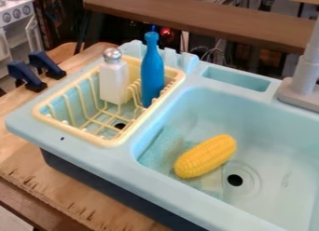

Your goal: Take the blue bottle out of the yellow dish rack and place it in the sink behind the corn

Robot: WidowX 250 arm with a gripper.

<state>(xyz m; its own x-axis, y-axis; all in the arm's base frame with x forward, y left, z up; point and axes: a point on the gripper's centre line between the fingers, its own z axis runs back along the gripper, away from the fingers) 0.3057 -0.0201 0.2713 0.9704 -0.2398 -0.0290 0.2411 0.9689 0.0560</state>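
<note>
Toy sink (146, 179): basin just beside the dish rack (111, 143), our landmark. Blue bottle (151, 71) and white shaker (114, 85) both stand upright inside the rack. Corn (205, 155) lies outside the rack, in the basin (partly on a teal cloth-like patch (159, 148)). Progress: two items racked, corn unracked; completeness not judgeable. Gripper: cannot tell whether open, closed or holding anything; not touching the corn, bottle, shaker, rack or sink.
</note>
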